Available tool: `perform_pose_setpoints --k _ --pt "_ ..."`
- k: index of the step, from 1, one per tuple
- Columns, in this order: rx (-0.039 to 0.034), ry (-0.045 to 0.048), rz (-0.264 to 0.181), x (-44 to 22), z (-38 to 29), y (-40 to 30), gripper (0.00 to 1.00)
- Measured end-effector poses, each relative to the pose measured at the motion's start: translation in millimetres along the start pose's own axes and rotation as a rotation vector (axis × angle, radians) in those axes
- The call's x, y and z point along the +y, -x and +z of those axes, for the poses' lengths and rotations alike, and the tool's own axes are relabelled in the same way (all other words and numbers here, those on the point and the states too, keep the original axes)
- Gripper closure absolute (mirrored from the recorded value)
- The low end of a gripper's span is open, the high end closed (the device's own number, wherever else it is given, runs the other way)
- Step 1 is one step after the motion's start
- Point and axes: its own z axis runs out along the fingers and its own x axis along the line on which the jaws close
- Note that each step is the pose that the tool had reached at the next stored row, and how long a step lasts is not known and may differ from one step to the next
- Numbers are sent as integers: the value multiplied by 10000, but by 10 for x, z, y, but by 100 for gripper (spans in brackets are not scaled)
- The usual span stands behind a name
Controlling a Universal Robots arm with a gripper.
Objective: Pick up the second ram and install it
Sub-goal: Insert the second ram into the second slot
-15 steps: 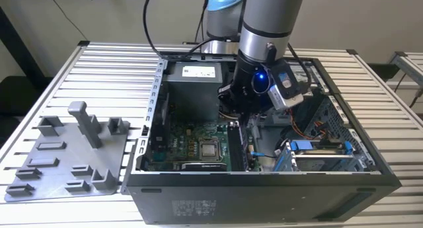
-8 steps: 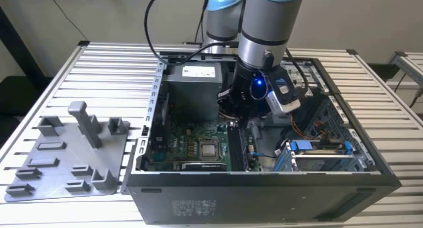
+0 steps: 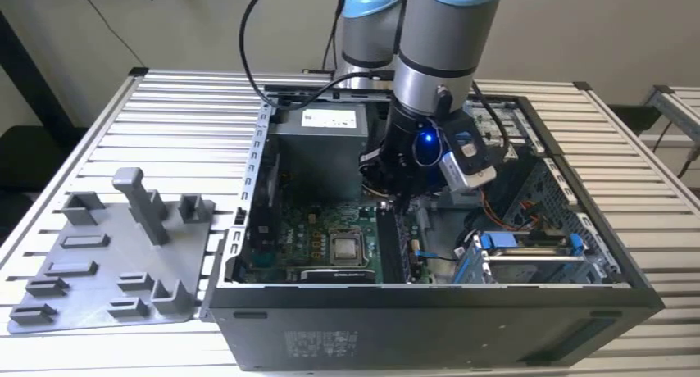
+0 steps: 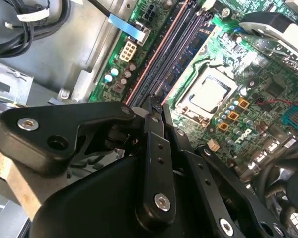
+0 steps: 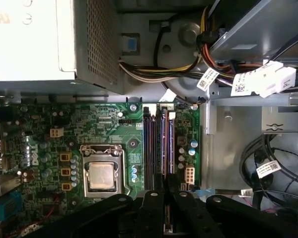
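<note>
**Inside the open case: gripper at the memory slots**

Within the open computer case (image 3: 438,311), which lies on the slatted worktop (image 3: 143,123) toward the exterior view's right, the arm reaches down over the green motherboard (image 3: 317,238). The grey plastic tray (image 3: 98,262) of upright holders sits on the worktop just beside the case, at the exterior view's left; no memory stick is visible standing in it.

Item: memory slots (image 5: 158,148). A bank of long parallel slots runs beside the silver square chip (image 5: 100,176). In the first wrist view, dark blue-green boards appear seated in slots on the side away from the chip, while the slots nearer the chip look dark and vacant.

Item: the second ram (image 5: 170,144). It stands on edge in the slot bank, directly in line with the fingertips. Whether it is pressed fully home, and whether the end latches have caught, cannot be told.

Item: gripper (image 5: 164,191). The fingers (image 4: 154,116) are drawn close together, the tips meeting at the near end of the slot bank in both wrist views. They appear to pinch or bear on the top edge of the stick; the contact itself is hidden behind the linkage.

Progress, as a judgement: pick-up is done and the stick has reached the slots. Seating is either under way or just finished.
</note>
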Motion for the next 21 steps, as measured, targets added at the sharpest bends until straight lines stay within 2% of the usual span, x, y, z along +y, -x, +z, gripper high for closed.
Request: perform_pose_setpoints --k 7,14,21 --pt "0 -2 -1 -1 121 -45 86" --pt "1 -3 -1 -1 127 -46 86" --pt "0 -14 0 0 202 -47 86"
